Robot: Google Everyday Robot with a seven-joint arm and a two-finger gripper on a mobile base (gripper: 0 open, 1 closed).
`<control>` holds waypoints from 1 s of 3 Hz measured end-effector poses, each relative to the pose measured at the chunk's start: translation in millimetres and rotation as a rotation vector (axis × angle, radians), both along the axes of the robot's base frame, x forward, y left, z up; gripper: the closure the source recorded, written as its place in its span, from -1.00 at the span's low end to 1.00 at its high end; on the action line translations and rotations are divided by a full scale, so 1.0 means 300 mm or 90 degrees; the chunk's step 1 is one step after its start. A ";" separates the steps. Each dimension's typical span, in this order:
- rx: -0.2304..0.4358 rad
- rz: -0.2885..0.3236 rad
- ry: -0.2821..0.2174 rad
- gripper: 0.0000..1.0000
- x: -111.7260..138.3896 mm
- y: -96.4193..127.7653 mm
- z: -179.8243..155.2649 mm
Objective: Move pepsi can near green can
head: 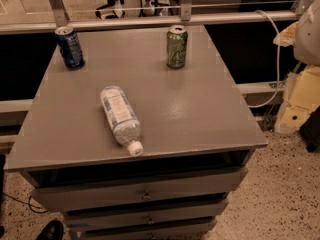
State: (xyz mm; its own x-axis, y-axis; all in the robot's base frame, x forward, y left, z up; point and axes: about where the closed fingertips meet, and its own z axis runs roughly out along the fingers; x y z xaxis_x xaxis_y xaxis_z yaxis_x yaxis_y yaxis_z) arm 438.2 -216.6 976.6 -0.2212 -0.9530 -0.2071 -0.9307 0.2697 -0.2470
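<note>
Pepsi can [69, 47]: upright at the far left corner of the table [200, 119].
Green can [177, 47]: upright by the far edge, right of middle, well apart from the pepsi can.
Bottle [120, 117]: lying on its side between them and the front edge.
Gripper: I see it nowhere over the table, so I cannot tell its state.
Progress: I judge nothing done yet. The reach, grasp and carry are all left.

We look from a single camera raised before the counter's [200, 119] front edge, angled down toward its back edge, near enough that its top fills most of our view; the gripper [299, 101] sits beyond its right edge.
</note>
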 end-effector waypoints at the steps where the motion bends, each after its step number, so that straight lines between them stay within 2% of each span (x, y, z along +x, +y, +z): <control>1: 0.000 0.000 0.000 -1.00 0.000 0.000 0.000; 2: 0.049 0.021 -0.014 -1.00 0.026 0.066 0.005; 3: 0.144 0.093 -0.020 -1.00 0.065 0.293 0.000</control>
State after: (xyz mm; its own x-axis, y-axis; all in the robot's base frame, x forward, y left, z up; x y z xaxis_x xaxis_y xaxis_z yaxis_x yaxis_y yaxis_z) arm 457.7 -128.8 976.5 -0.0749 -0.9028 -0.4235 -0.9568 0.1848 -0.2245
